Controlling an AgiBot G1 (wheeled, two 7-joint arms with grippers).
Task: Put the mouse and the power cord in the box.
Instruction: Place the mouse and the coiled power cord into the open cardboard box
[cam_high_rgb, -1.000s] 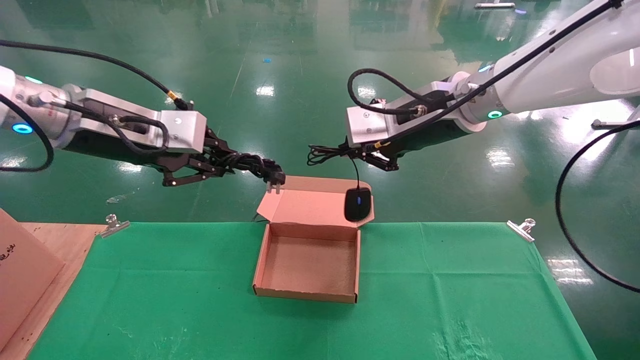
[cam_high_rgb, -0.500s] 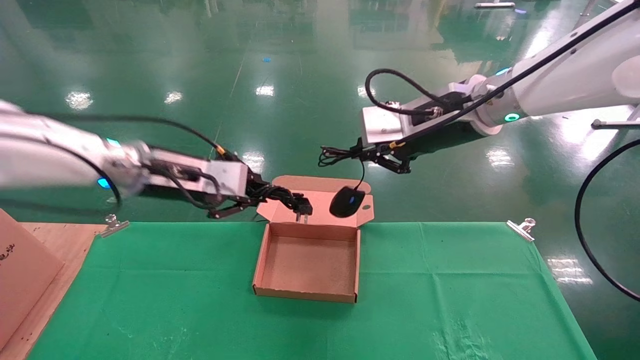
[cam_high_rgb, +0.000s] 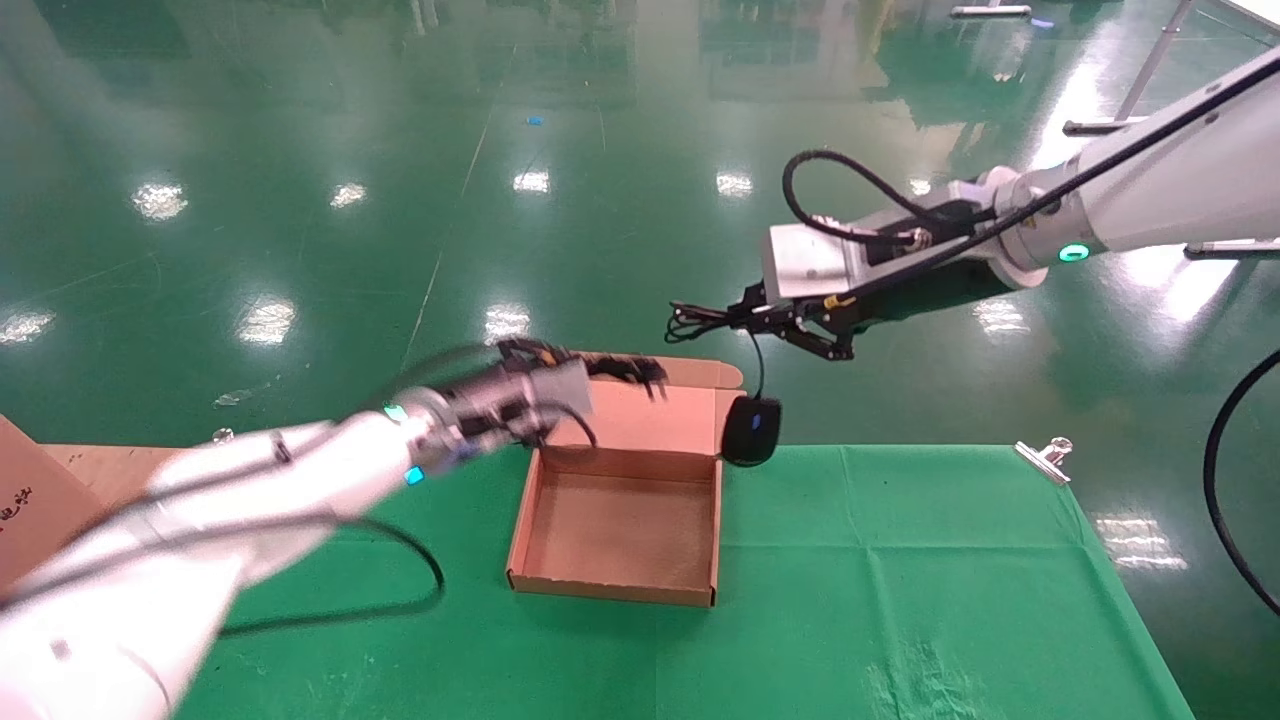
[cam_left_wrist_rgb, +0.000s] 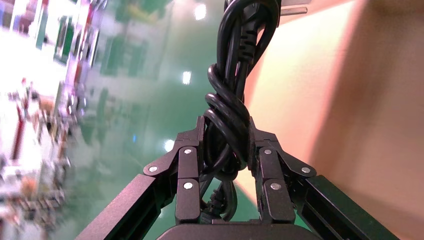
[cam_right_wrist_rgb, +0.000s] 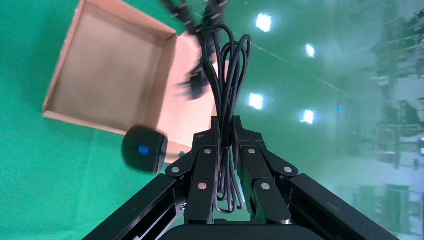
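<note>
I found almost nothing I could read. The only print was a few dark marks on the large plain brown cardboard piece (cam_high_rgb: 25, 480) at about nine o'clock in my head view, cut off by the edge and too small to make out. No label or number was legible anywhere else.

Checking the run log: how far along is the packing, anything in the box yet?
Nothing packed: the box sits open and empty on the green cloth. In hand: the left end effector is shut on the power cord, over the box's back lid. The right end effector grips the mouse's bundled cable, with the mouse dangling beside the box's right rear corner. Left: lower and release both inside.
</note>
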